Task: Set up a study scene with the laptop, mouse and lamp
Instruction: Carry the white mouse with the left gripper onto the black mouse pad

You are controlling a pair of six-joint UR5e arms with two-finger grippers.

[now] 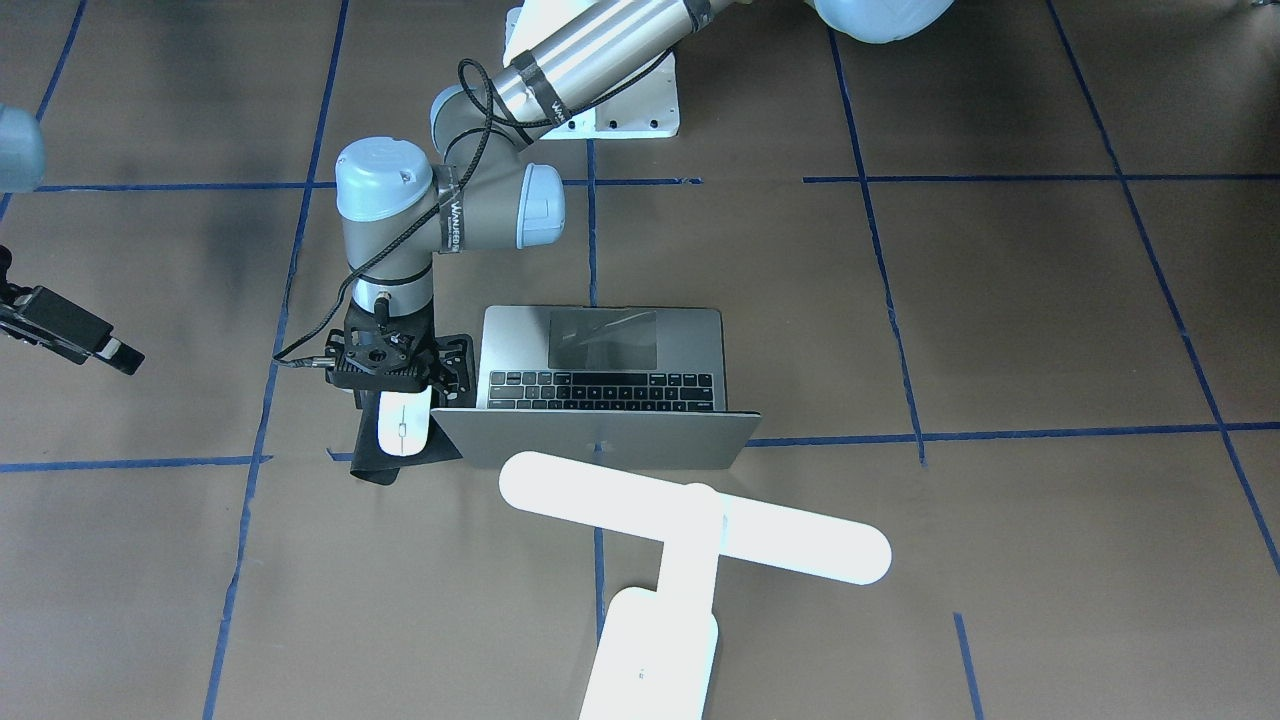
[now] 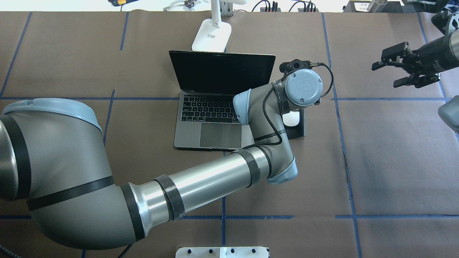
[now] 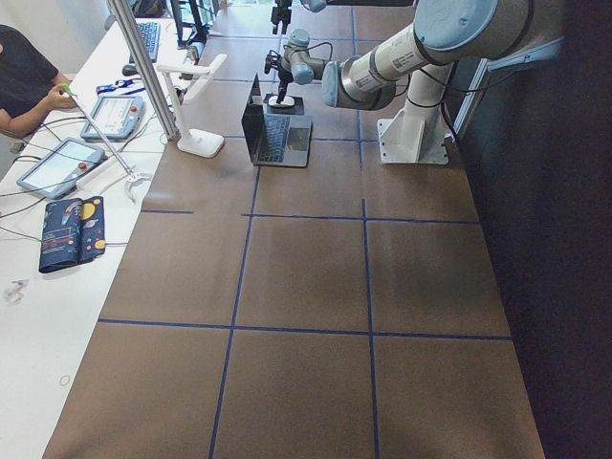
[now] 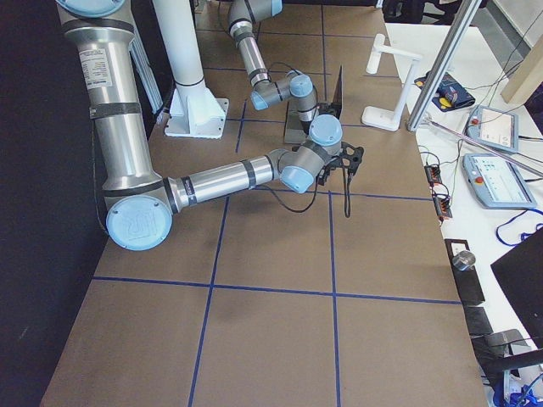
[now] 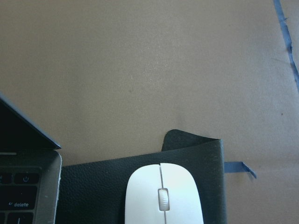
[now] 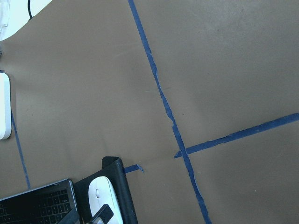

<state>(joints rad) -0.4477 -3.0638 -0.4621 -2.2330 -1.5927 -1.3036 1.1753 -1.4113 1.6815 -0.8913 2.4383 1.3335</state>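
White mouse (image 1: 403,428) under downward-pointing left end effector (image 1: 400,398), grip unclear; right end effector (image 2: 389,71) spread.

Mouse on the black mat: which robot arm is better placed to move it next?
Probably left. The left gripper hangs right above the mouse on the mat beside the laptop. The right gripper is far off to the side.
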